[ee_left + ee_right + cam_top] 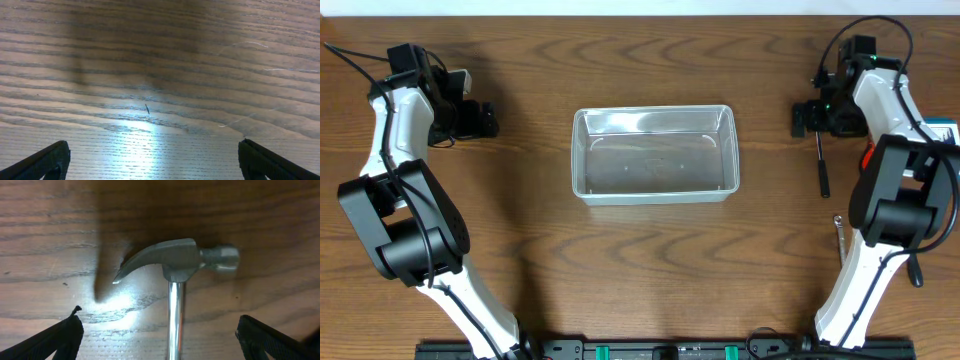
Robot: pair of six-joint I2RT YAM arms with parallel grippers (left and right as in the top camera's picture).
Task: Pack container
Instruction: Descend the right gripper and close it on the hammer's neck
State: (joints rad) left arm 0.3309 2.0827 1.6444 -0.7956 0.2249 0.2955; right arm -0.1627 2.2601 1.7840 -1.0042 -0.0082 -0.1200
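Clear plastic tub, the container (653, 153): rectangular, rimmed, rounded corners. It stands upright at mid-table between the two arms, long side running left to right, with nothing inside

Steel head, bright shaft, black grip: claw hammer (175, 260), flat on the wooden table (150, 60), well to the right of the container. Head at the far end, handle pointing toward the near edge

The right gripper (160, 321): jaws spread wide, empty, hanging over the hammer with one finger on either side of the shaft just below the head. No contact to be seen

The left gripper (152, 149): jaws equally wide, empty, over bare wood left of the container and well apart from it

Sundries, right side: a slender metal piece (839, 232) nearer than the hammer; an orange thing (868, 157) mostly hidden by the right arm; a blue-and-white box (945, 131) cut off at the right edge

Step in hand (judged): first pick. Packing has not begun, and the right arm is lined up on the hammer

Next move (judged): lower until the fingers bracket the shaft, close near the heavy head, lift level, carry left, and turn the hammer to lie along the tub's long side, since it looks too long to go in crosswise
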